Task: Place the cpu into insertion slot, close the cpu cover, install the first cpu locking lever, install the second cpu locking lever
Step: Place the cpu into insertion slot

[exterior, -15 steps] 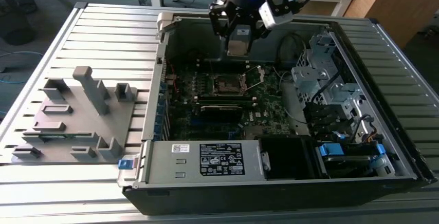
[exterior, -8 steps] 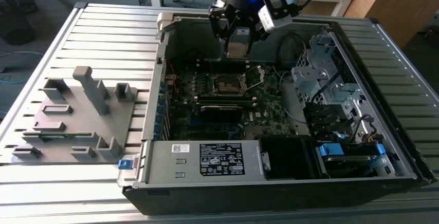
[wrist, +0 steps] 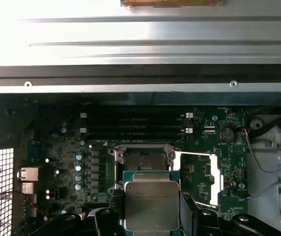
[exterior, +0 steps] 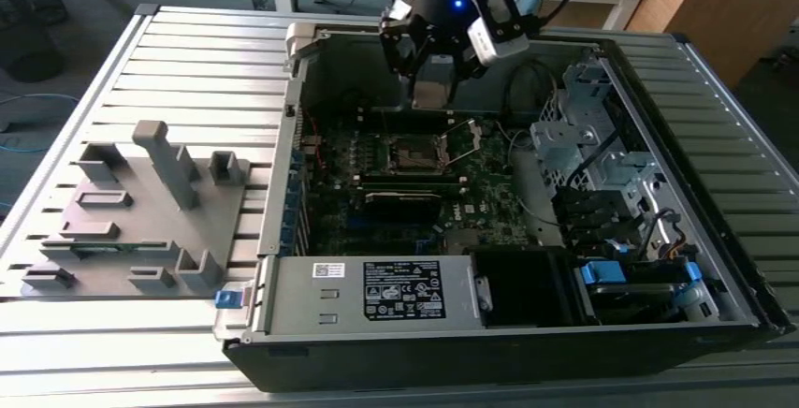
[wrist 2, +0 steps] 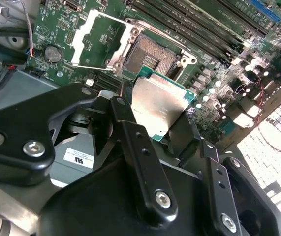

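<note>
My gripper (exterior: 432,90) hangs inside the open computer case, above the back of the dark green motherboard (exterior: 374,211). It is shut on the cpu (wrist 2: 157,105), a flat silver-grey square chip with a green edge, pinched by its sides between the black fingers (wrist 2: 125,105). Just ahead of the chip lies the insertion slot (wrist 2: 147,56), a bare dark square socket with a metal rim. The cpu cover (wrist 2: 98,42) is swung open beside the socket. In the first wrist view the cpu (wrist: 151,204) hovers just short of the insertion slot (wrist: 142,160), with the cpu cover (wrist: 199,177) open to one side.
The case walls (exterior: 299,62) ring the board. Drive cages and cables (exterior: 587,146) fill the exterior view's right, and the power supply (exterior: 387,291) sits at the front. Black memory slots (wrist: 130,128) run beside the socket. A grey fixture plate (exterior: 125,221) lies on the slatted table.
</note>
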Available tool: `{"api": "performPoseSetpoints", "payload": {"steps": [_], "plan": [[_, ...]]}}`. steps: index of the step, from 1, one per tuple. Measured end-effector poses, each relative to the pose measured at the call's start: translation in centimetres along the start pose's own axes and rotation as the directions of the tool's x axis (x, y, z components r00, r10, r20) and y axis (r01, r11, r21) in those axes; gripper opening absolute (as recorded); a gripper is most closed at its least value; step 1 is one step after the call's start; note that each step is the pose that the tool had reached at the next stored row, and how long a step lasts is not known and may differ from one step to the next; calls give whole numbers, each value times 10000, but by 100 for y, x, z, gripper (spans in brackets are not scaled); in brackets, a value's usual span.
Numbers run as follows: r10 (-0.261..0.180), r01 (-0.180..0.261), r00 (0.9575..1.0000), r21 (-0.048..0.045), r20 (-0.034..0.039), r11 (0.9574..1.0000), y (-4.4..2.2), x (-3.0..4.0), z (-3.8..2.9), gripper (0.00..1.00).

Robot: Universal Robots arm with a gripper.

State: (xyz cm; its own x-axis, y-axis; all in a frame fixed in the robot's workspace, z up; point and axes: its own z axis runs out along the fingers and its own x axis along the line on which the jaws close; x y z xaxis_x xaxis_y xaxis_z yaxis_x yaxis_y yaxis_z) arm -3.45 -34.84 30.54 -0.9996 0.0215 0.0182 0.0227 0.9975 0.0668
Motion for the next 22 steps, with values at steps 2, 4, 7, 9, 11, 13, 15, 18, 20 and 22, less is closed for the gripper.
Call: {"api": "performPoseSetpoints", "payload": {"steps": [2, 4, 7, 9, 11, 13, 15, 18, 20, 22], "plan": [[0, 0, 10000, 1, -1, 10000, -1, 0, 8, 54], [0, 0, 10000, 1, 0, 10000, -1, 0, 15, 54], [0, 0, 10000, 2, -1, 10000, -2, 0, 24, 54], [0, 0, 10000, 1, 0, 10000, -2, 0, 29, 54], [0, 0, 10000, 2, 0, 10000, -3, 0, 35, 54], [0, 0, 10000, 5, 0, 10000, -3, -1, 40, 54], [0, 0, 10000, 12, 0, 10000, -3, -1, 44, 54], [0, 0, 10000, 21, 0, 10000, -4, -1, 50, 54], [0, 0, 10000, 25, 0, 10000, -4, -1, 54, 54], [0, 0, 10000, 29, 0, 10000, -4, -1, 58, 54]]}}
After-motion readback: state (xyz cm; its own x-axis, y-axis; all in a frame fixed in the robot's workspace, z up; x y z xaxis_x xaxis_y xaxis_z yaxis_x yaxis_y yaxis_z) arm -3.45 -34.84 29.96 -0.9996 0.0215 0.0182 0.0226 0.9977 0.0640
